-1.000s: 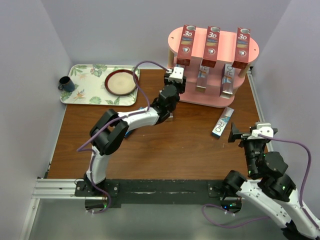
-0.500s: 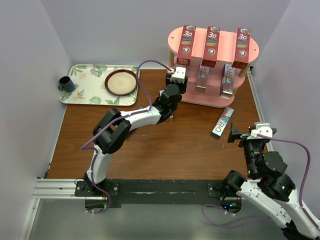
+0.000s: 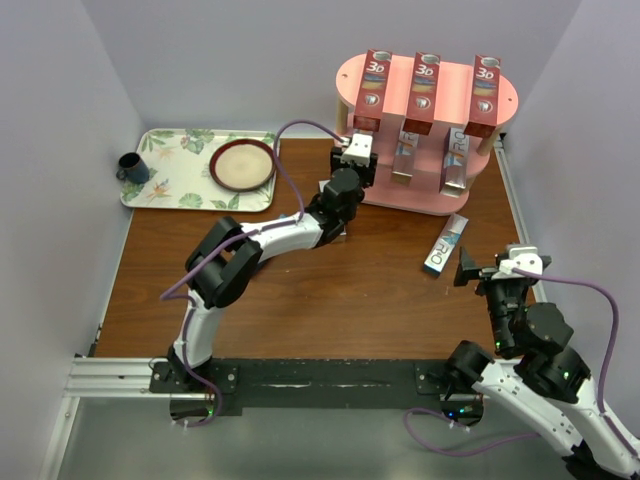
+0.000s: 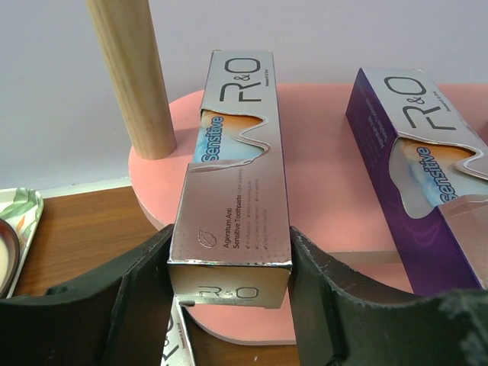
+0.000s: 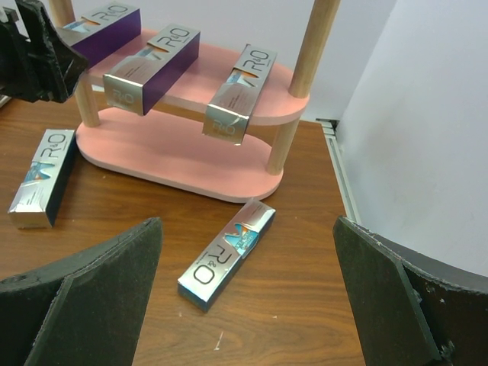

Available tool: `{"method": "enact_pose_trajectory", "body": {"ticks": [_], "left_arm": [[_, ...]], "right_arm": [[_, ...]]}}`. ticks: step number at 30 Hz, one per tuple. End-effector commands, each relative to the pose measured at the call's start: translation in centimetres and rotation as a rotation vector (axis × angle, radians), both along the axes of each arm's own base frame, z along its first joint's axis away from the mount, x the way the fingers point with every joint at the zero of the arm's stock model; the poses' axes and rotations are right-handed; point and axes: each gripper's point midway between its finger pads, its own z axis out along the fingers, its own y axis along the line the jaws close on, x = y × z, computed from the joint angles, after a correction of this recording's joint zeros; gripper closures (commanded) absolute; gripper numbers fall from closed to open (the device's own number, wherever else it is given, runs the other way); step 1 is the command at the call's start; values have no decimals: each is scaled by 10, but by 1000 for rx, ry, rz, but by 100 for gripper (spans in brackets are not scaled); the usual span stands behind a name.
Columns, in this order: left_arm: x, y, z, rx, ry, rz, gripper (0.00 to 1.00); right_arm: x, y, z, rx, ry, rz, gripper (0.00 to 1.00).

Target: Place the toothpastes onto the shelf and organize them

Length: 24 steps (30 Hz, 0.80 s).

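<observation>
My left gripper [image 3: 354,152] is at the left end of the pink shelf [image 3: 345,80], opening around a silver R&O carton [image 4: 236,152] that lies on the middle board [image 4: 320,152] beside a wooden post [image 4: 133,76]. A purple carton [image 4: 412,152] lies to its right. Three red 3D cartons [image 3: 424,92] stand on the top board. Two more cartons [image 3: 405,160] lie on the middle board. My right gripper [image 3: 500,265] is open and empty, just short of a teal-silver carton [image 5: 226,253] on the table. Another carton [image 5: 44,179] lies on the table by the shelf's left end.
A floral tray [image 3: 180,165] at the back left holds a brown plate [image 3: 241,165] and a dark cup [image 3: 132,167]. Walls close in the table on the left, back and right. A metal rail [image 5: 339,175] runs along the right edge.
My left gripper has moved slightly further toward the shelf with the silver carton, then held still. The right arm has not moved.
</observation>
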Motion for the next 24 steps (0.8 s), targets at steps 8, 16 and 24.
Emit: {"method": "enact_pose_trajectory", "body": {"ticks": [8,16,24], "left_arm": [[-19,11,46,-88,-68,20,28],[-43,24,59,-125,-75,19,5],[-97,69,53,-154,-23,-11,2]], "right_arm": [[0,3,-2,4,4,17,1],[0,4,-1,5,3,25,1],[1,10,2,25,12,46,1]]}}
